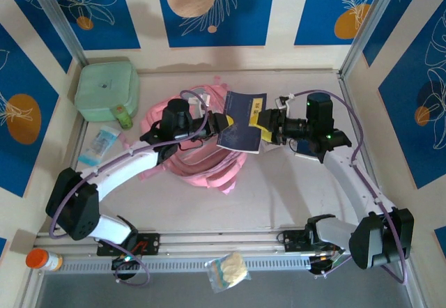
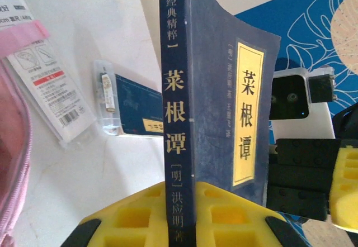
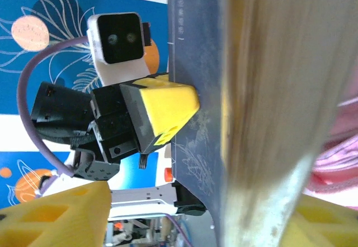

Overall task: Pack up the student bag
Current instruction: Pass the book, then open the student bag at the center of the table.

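Observation:
The pink student bag [image 1: 202, 162] lies slumped mid-table, under my left arm. A dark blue book [image 1: 240, 123] with a yellow title strip hangs above the bag's right side. My left gripper [image 1: 221, 122] is shut on it; in the left wrist view the book's spine [image 2: 178, 118] stands clamped between the yellow fingers [image 2: 128, 213]. My right gripper [image 1: 263, 120] is open and straddles the book's opposite edge. In the right wrist view the page edge [image 3: 268, 118] lies against one finger, while the other finger [image 3: 56, 216] stands well apart.
A mint-green soft case [image 1: 106, 90] sits at the back left, with a small green bottle [image 1: 124, 116] and a clear packet [image 1: 97, 146] near it. An orange-capped bottle [image 1: 42, 259] and a snack bag [image 1: 226, 272] lie by the front rail. A wrapped dark booklet [image 2: 134, 110] rests on the table.

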Robot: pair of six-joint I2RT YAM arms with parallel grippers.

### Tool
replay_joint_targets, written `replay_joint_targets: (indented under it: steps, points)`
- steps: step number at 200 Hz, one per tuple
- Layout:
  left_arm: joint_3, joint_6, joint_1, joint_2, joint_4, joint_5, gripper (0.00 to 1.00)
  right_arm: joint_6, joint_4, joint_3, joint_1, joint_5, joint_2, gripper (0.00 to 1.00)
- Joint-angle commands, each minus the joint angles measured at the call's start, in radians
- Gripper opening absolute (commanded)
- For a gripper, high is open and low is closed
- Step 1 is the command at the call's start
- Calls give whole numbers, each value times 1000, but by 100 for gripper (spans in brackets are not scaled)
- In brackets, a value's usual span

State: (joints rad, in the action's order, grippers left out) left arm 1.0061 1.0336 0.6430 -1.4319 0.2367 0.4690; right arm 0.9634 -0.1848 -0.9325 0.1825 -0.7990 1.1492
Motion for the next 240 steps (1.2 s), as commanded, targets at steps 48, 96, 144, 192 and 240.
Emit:
replay_joint_targets:
  steps: [48, 96, 144, 192, 240]
  points:
    - [20, -105, -9, 22, -89, -32, 0, -101, -155, -127, 74, 96, 41, 43]
    - [16, -109, -7, 20, -93, -32, 0, -188, -264, -145, 81, 201, 47, 16]
    - [16, -150, -8, 38, -165, -62, 14, -244, -315, -160, 78, 224, 48, 0]
    - [27, -466, -7, 108, -435, -235, 44, -310, -479, -171, 10, 303, 16, 0]
    - [33, -788, 28, 67, -653, -437, 54, -353, -563, -89, -33, 335, -48, 0]
